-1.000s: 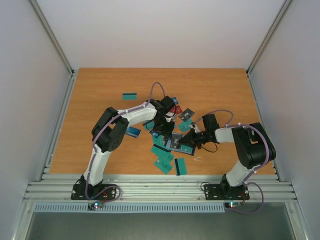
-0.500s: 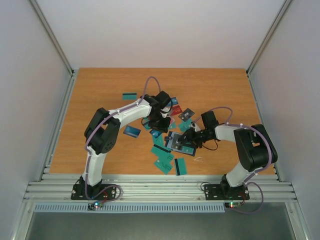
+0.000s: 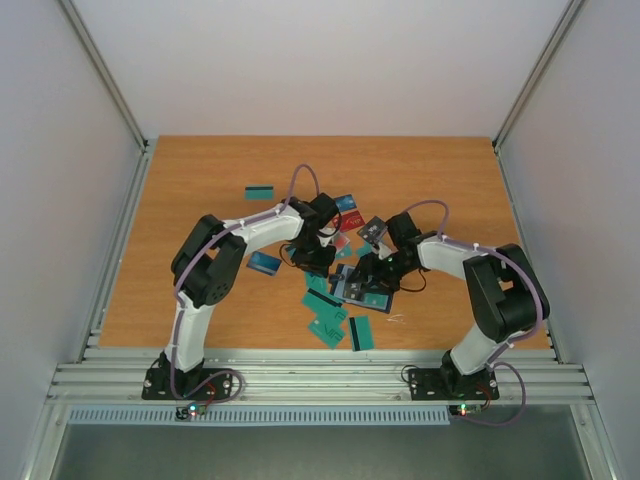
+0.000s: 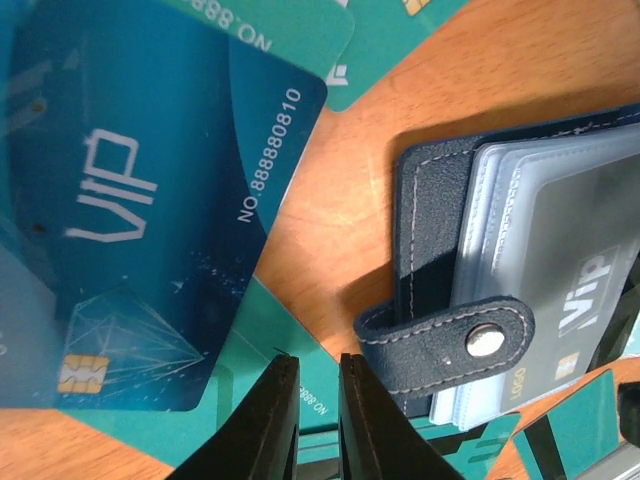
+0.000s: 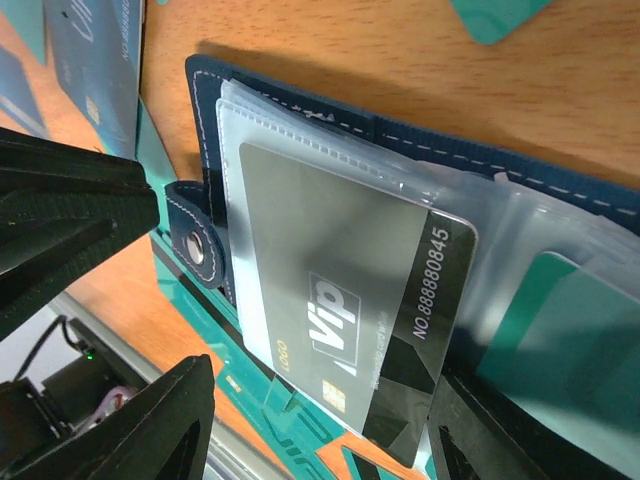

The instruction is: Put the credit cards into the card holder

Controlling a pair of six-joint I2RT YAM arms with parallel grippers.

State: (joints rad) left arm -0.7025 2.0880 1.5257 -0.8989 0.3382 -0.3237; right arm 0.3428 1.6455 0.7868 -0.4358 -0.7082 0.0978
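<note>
The right hand (image 5: 320, 400) is held open, its fingers (image 5: 120, 420) set apart on either side of a dark grey card (image 5: 340, 290), and nothing is gripped. That card is seen partly slid into a clear sleeve (image 5: 300, 150) of the card holder (image 5: 290, 110), which is laid open on the desk (image 3: 200, 190). A teal card (image 5: 570, 330) is lodged in a neighbouring sleeve. The left hand (image 4: 318, 385) is nearly closed with nothing seen in it, just beside the clasp tab (image 4: 450, 345). A blue card (image 4: 130, 220) and many teal cards (image 3: 328, 325) are scattered loose, so most of the task is judged undone.
</note>
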